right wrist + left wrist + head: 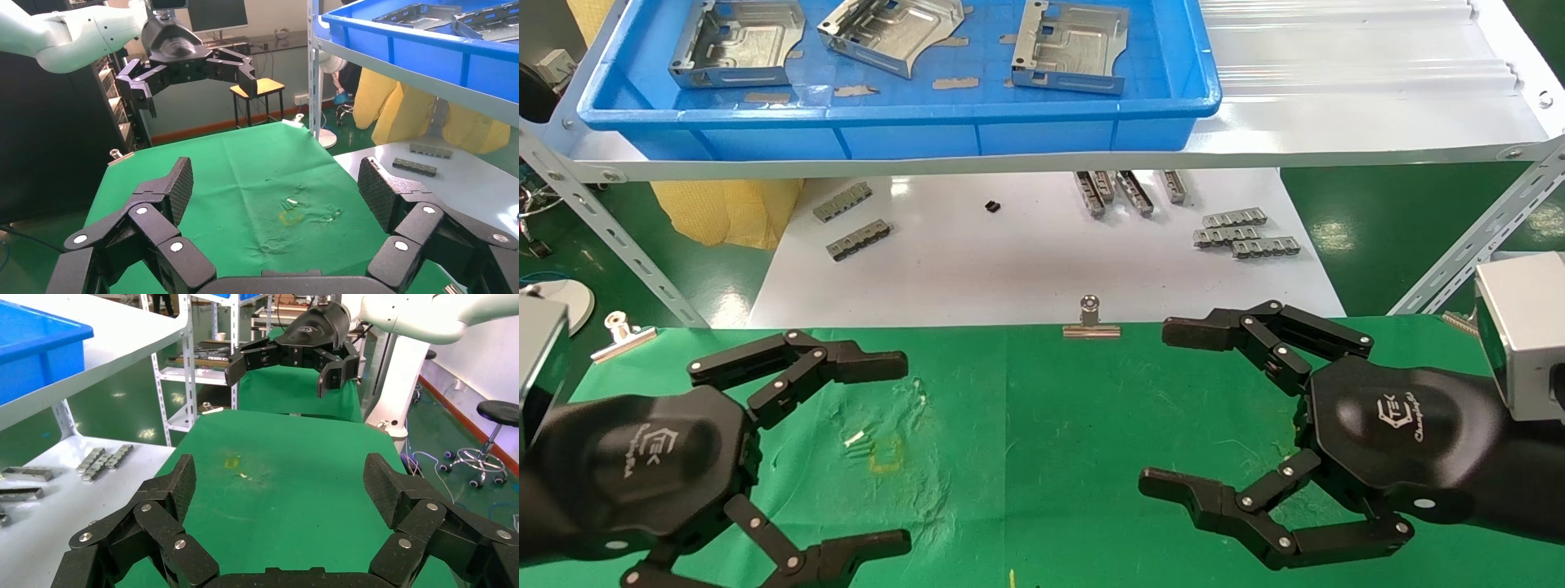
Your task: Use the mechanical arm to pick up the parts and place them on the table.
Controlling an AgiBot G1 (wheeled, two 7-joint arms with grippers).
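Three silver sheet-metal parts lie in a blue tray (pixel 903 135) on the white shelf: one at the left (pixel 738 45), one in the middle (pixel 892 31), one at the right (pixel 1071 47). The green table (pixel 1042 425) holds no part. My left gripper (pixel 891 449) hovers open and empty over the table's left side. My right gripper (pixel 1160 408) hovers open and empty over its right side. Each wrist view looks across the bare cloth at the other arm's open gripper: the right one (pixel 278 370) in the left wrist view, the left one (pixel 196 76) in the right wrist view.
The white shelf (pixel 1336 139) overhangs a glossy white board (pixel 1026 253) with several small grey slotted strips (pixel 1242 233). Binder clips (pixel 1091 320) hold the cloth's far edge. A wrinkled yellow-stained patch (pixel 887 449) marks the cloth. A slanted shelf leg (pixel 1475 245) stands at right.
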